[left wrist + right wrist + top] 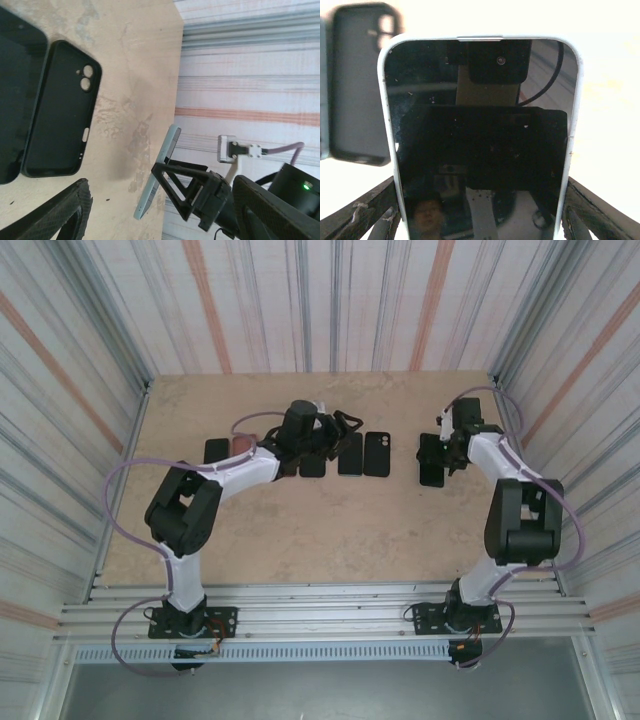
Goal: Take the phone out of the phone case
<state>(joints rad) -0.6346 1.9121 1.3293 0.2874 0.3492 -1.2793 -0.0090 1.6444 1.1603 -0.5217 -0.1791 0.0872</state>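
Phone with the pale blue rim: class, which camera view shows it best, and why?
Right wrist view: the phone faces the camera, its dark screen and pale rim close up. The left wrist view shows it edge-on and tilted; the top external view shows a small dark slab.

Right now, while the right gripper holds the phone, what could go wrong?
1. The right gripper holds the pale-blue phone only by its smooth side edges, slightly tilted. It may slip out and hit the table.
2. The left gripper, open, hangs over the row where the empty black case lies. A careless sideways move could push that case.
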